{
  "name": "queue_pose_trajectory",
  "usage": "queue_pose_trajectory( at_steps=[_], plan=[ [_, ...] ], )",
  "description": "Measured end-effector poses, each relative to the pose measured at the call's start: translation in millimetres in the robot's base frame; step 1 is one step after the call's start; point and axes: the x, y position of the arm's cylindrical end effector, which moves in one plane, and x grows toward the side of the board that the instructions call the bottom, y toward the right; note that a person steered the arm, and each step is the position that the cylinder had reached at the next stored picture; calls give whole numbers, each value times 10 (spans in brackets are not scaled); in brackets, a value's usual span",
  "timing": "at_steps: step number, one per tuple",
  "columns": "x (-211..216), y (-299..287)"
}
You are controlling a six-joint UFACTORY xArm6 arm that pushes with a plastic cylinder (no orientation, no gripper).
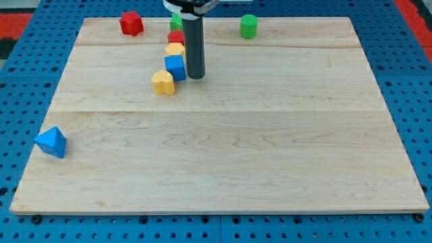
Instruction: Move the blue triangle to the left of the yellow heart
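Pale wooden board [223,169] on blue pegboard [27,81]; no containers. Dark rod, no claw, holds nothing; tip [195,76] just beside blue cube [175,67], at its 3 o'clock. Blue triangle block [51,142] near board's 8 o'clock corner, well apart. Yellow heart block [163,82] touching blue cube at its 7 o'clock. Yellow block [175,49], red block [176,37] stacked toward 12. Red star-like block [131,23], green cylinder [249,26] along 12 o'clock edge; green block [175,21] partly hidden behind rod.

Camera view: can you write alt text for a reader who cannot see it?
My tip rests just right of a blue cube in a block cluster near the board's top, with the yellow heart at its lower left. The blue triangle sits alone near the wooden board's bottom-left corner.
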Motion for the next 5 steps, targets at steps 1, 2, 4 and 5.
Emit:
queue_pose_trajectory(
  at_steps=[1, 2, 4, 5],
  plan=[
    [-22, -65],
    [-22, -148],
    [189, 79],
    [902, -391]
  ],
)
